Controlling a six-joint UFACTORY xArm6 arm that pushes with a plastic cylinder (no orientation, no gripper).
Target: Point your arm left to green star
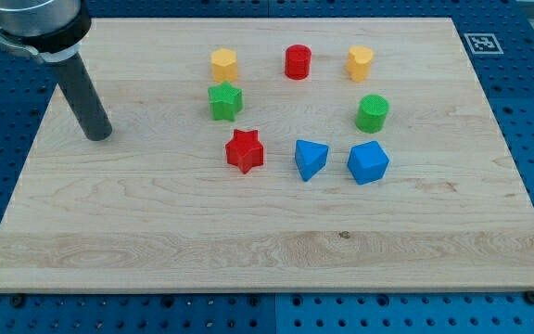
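Observation:
The green star [224, 100] lies on the wooden board [156, 232], left of the ring of blocks. My tip [98, 134] rests on the board well to the view's left of the green star and slightly lower, apart from all blocks. The dark rod rises from it toward the view's top left.
Around the green star: a yellow hexagon block [223, 64] above it, a red star [245, 150] below right. Further right are a red cylinder [298, 61], a yellow block [360, 63], a green cylinder [373, 113] and two blue blocks [311, 159] [368, 163].

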